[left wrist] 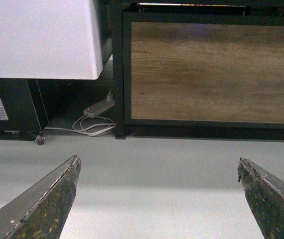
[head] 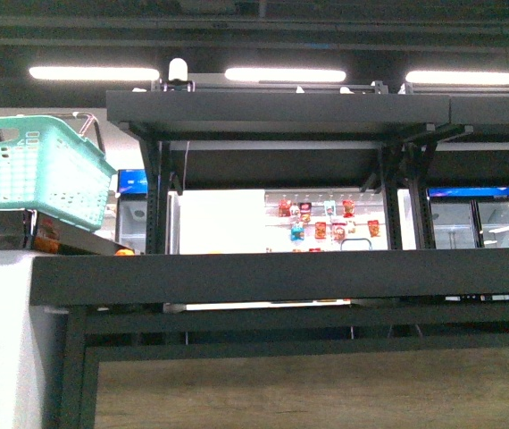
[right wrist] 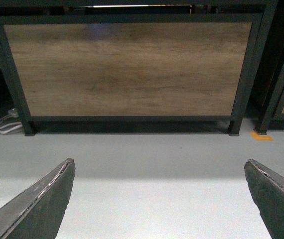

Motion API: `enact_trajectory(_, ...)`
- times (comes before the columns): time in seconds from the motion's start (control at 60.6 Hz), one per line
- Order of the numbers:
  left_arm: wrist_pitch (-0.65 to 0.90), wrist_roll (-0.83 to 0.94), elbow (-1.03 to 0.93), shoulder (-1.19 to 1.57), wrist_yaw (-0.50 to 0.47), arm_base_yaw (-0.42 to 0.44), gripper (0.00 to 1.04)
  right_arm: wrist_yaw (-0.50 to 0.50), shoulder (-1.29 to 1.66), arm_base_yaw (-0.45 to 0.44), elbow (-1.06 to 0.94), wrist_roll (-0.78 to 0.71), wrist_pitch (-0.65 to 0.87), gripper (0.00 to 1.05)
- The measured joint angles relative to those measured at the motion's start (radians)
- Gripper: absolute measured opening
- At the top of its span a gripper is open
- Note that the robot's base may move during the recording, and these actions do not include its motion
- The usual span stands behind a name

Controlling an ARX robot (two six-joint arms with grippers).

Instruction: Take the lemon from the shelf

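The shelf (head: 281, 275) showed two dark tray tiers, one above the other. Both were seen from below their rims, so the lemon could not be made out on either. One small orange thing (head: 123, 252) sat at the lower tier's left end; what it was could not be told. One teal basket (head: 36, 170) stood above a white counter (head: 0, 340), just beside the shelf's left edge. One wood panel (head: 308, 389) filled the shelf's base. Over the grey floor (left wrist: 157, 204), the left gripper (left wrist: 158, 162) had its two fingers spread wide and held nothing; the right gripper (right wrist: 160, 163) was the same.
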Motion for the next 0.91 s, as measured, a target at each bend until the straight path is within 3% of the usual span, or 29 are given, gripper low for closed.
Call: enact_trajectory(0.907,0.0,0.0,0.0,0.0,0.0,0.0,0.97,0.0,0.0,0.0,0.0,0.0,0.0,1.02)
